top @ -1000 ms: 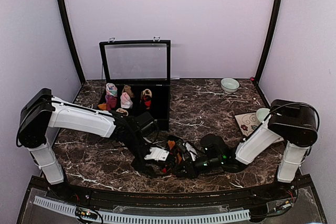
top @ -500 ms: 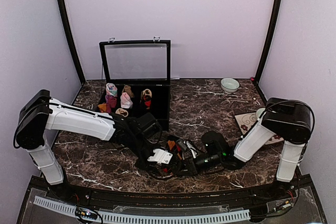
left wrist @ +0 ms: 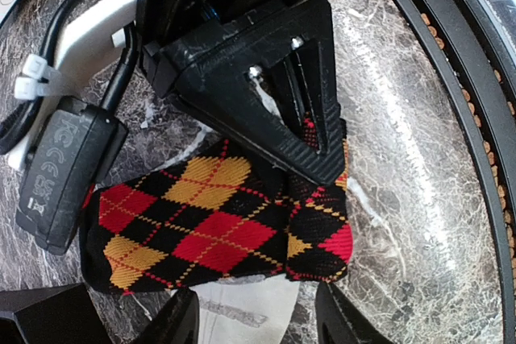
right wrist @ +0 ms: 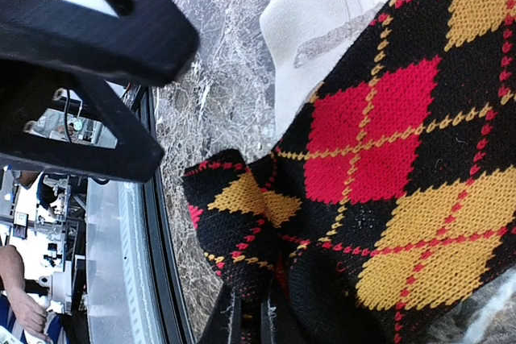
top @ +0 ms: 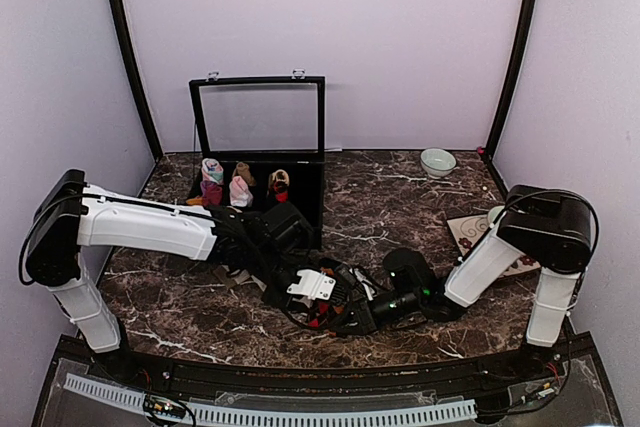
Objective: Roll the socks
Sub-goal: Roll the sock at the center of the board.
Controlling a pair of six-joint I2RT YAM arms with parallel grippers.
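The black sock with red and orange diamonds (left wrist: 201, 223) lies flat on the marble near the front edge, one end folded over. My right gripper (right wrist: 262, 321) is shut on that folded end (right wrist: 242, 231); in the left wrist view its black fingers (left wrist: 290, 118) press onto the fabric from above. A cream sock (left wrist: 250, 312) lies partly under the argyle one, and also shows in the right wrist view as the cream sock (right wrist: 322, 22). My left gripper (left wrist: 258, 326) hovers open, its jaws apart over the cream sock and gripping nothing. Both grippers meet at the table's front centre: left gripper (top: 318, 292), right gripper (top: 348, 315).
A black case (top: 305, 209) with its glass lid raised stands at the back left, holding several rolled sock bundles (top: 238, 190). A small bowl (top: 437, 161) sits at the back right, a patterned mat (top: 470, 232) with a cup (top: 499, 217) at the right. The black front rail (left wrist: 451, 118) runs close by.
My left gripper has shifted right and slightly away from the front edge, over the socks. The right gripper has stayed in place, still holding the argyle sock.
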